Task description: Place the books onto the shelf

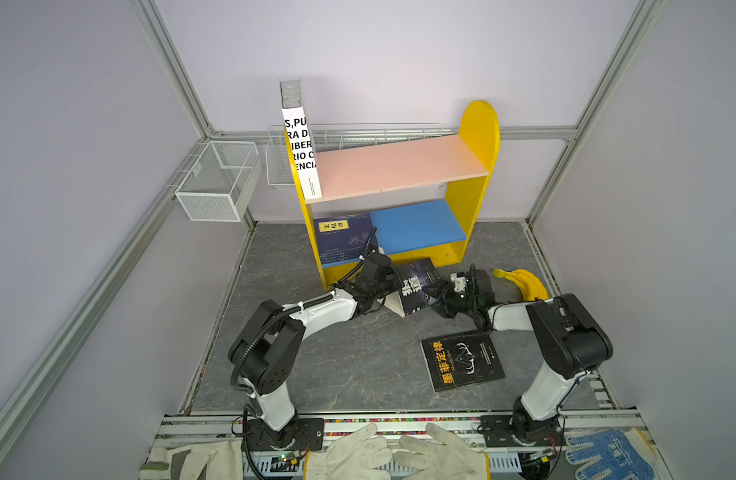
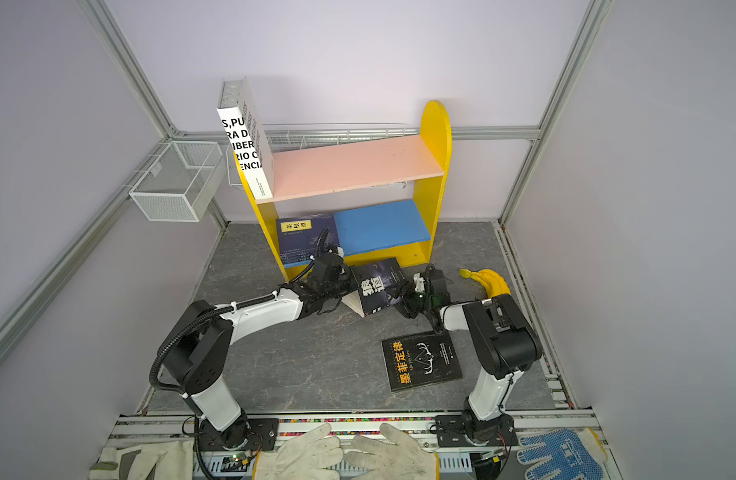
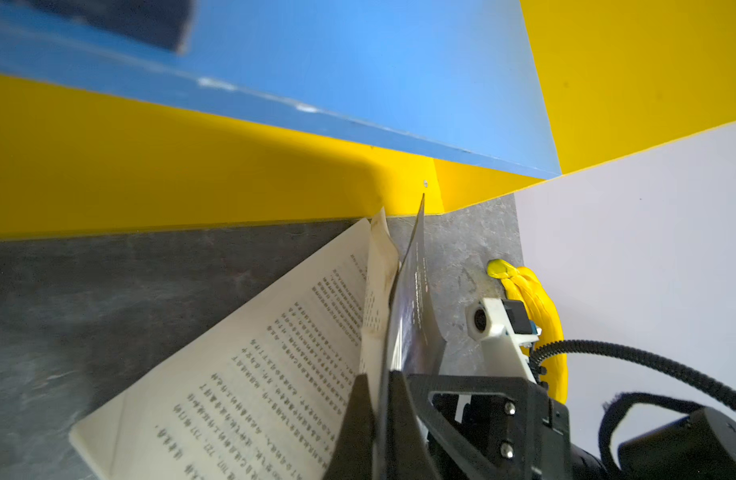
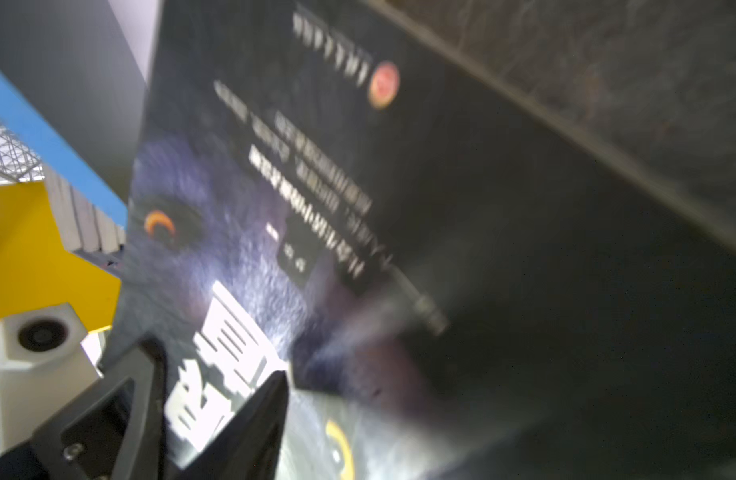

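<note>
Partly complete: the white book (image 1: pixel 301 149) and navy books (image 1: pixel 341 237) are on the shelf (image 1: pixel 480 133); left jaws clamp an open black book (image 1: pixel 416 286) in front of it, right jaws stand apart alongside it, hold indeterminate; a second black book (image 1: pixel 461 360) lies on the table (image 1: pixel 358 361).

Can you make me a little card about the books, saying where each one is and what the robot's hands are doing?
Top board: white book standing at the left end of the pink board
Bottom board: navy books in a flat pile on the blue board
Held: wolf book, in front of the shelf, cover pinched by the left tool, pages hanging open
Right tool: at the wolf book's cover, jaws apart, grip unclear
On the table: black book lying flat; banana
</note>
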You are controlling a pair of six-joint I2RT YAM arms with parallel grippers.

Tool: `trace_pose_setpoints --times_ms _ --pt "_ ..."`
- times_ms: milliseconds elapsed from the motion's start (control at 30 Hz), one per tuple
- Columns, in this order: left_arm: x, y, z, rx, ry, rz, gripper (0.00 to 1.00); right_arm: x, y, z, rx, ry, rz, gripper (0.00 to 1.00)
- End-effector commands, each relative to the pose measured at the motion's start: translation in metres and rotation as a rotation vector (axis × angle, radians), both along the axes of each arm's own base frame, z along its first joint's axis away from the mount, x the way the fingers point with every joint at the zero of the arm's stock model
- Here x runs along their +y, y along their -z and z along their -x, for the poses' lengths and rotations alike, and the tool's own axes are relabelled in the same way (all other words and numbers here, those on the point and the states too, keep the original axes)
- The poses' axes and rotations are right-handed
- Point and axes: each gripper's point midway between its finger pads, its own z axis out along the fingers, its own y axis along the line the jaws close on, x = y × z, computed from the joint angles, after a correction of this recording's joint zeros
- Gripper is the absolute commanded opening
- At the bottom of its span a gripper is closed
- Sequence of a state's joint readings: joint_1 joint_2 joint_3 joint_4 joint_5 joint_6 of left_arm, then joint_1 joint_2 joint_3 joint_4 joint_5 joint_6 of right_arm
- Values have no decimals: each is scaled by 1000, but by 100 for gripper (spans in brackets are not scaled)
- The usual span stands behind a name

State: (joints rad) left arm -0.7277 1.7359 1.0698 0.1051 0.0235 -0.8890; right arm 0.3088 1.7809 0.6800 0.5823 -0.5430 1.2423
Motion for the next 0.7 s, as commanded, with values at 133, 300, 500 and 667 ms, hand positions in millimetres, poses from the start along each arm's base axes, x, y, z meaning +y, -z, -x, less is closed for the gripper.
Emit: trace_pose_setpoints --times_ms 133,300,500,667 --pt "23 16 9 26 -57 -62 3 12 -15 -12 -82 27 -1 56" --pt "26 30 14 60 -53 -91 16 19 -6 -10 -46 12 36 36" --pt "57 9 21 -4 -130 -155 56 10 -29 -3 -91 4 158 20" --pt "79 -19 33 -64 -146 -186 70 3 -87 2 -212 -13 253 18"
